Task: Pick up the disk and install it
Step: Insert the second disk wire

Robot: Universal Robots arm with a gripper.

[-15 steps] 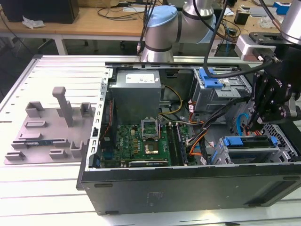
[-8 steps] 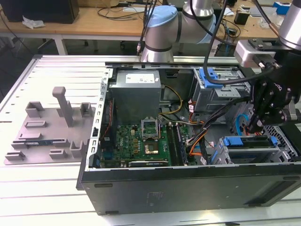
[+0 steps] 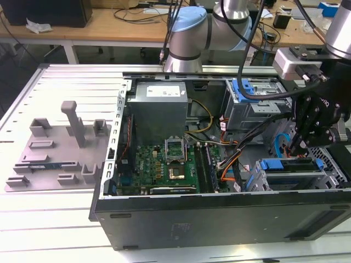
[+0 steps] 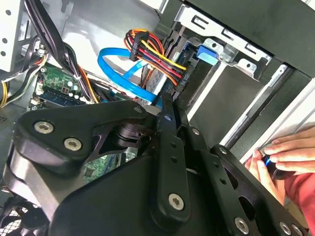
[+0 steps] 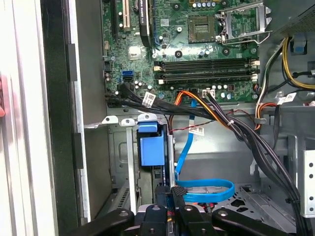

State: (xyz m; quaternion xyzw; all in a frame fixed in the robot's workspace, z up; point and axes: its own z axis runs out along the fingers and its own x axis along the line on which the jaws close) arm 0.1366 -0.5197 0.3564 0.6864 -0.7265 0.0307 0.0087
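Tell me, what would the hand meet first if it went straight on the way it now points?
Probably the flat blue cable looped just ahead of the hand, inside the computer case; depth is unclear.

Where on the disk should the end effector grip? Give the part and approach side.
Probably the upper, blue-bracketed edge of the disk, from above through the open case: it sits edge-up in the drive cage, whose walls cover its flat faces.

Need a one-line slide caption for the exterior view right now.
Robot gripper lowered inside the open computer case, above the blue-bracketed disk sitting in the drive cage; grey fixture tray alongside.
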